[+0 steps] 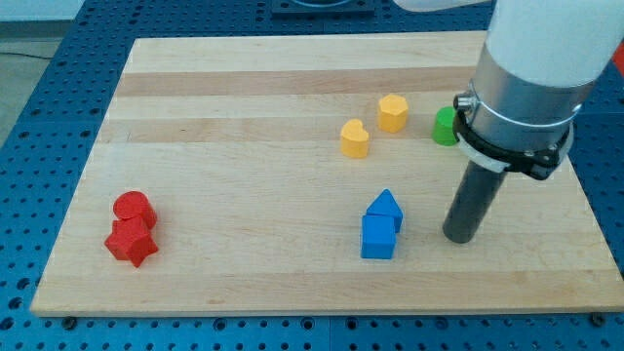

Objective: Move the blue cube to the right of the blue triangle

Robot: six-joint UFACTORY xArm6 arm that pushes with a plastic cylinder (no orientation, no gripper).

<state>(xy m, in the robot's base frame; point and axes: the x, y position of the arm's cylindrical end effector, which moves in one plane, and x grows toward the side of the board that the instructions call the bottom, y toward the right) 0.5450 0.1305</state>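
Note:
The blue cube (377, 237) sits on the wooden board (244, 146) low at the view's centre-right. The blue triangle (387, 207) stands just above it, touching it, slightly to the right. My tip (458, 237) rests on the board to the right of both blue blocks, level with the cube and a short gap away from it. The rod rises from there into the arm's white and grey body at the view's upper right.
A yellow heart-like block (355, 138) and a yellow hexagon (392, 112) lie above the blue blocks. A green block (446, 127) is partly hidden behind the arm. A red cylinder (134, 209) and a red star (132, 242) sit low at the view's left.

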